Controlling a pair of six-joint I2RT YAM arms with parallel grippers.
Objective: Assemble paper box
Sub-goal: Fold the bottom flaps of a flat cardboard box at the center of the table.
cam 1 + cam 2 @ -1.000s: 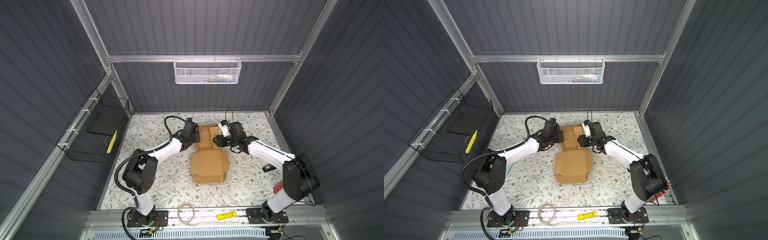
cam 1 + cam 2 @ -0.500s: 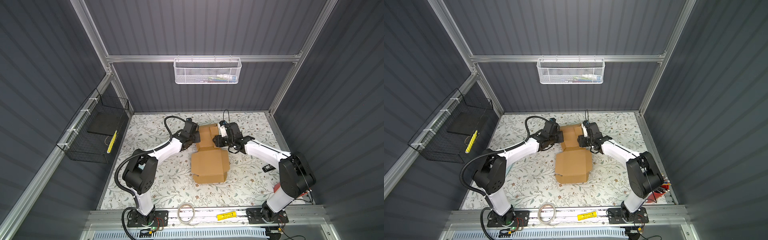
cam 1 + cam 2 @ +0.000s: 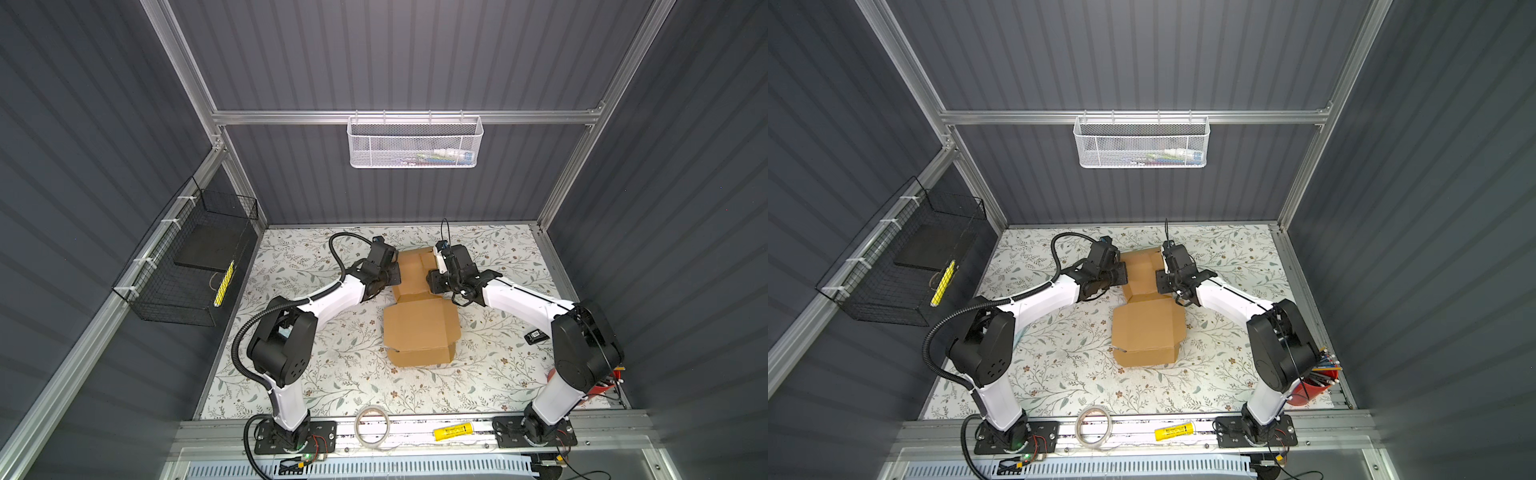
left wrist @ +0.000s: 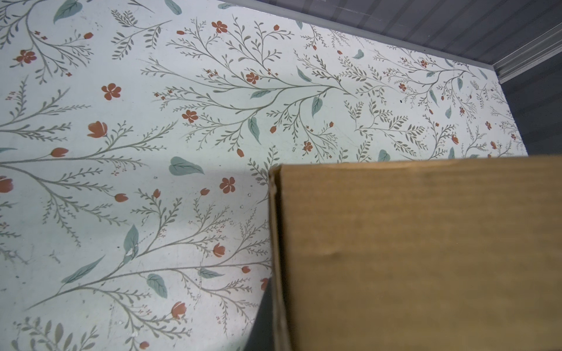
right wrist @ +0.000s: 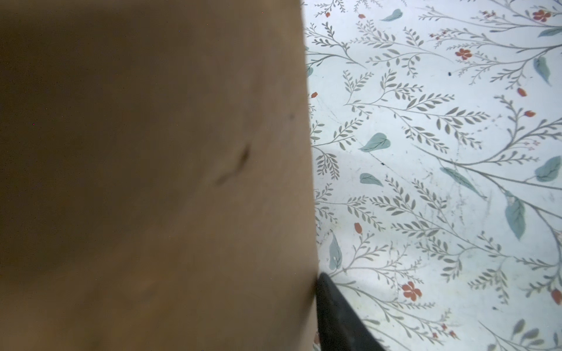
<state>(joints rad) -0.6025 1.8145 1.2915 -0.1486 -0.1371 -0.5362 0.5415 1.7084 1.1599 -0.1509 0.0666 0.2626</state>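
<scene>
The paper box (image 3: 419,332) (image 3: 1148,328) is brown cardboard lying partly folded in the middle of the table. Its far panel (image 3: 411,270) is raised between my two grippers. My left gripper (image 3: 395,275) (image 3: 1123,274) is shut on that panel's left edge. In the left wrist view the cardboard (image 4: 419,258) runs into the jaws beside one dark finger (image 4: 263,316). My right gripper (image 3: 431,277) (image 3: 1158,277) is at the panel's right edge. In the right wrist view the cardboard (image 5: 152,182) fills the space beside one dark finger (image 5: 334,316) that touches it. The other finger is hidden.
A tape roll (image 3: 372,424) and a yellow tube (image 3: 454,432) lie on the front rail. A small black item (image 3: 534,336) sits by the right arm, and a red cup of pencils (image 3: 1316,386) stands at the right edge. A white mesh basket (image 3: 415,141) and a black wire basket (image 3: 195,266) hang on the walls.
My right gripper has moved left, in toward the raised panel, and its jaws have narrowed. The left arm and the box's lower part have not moved.
</scene>
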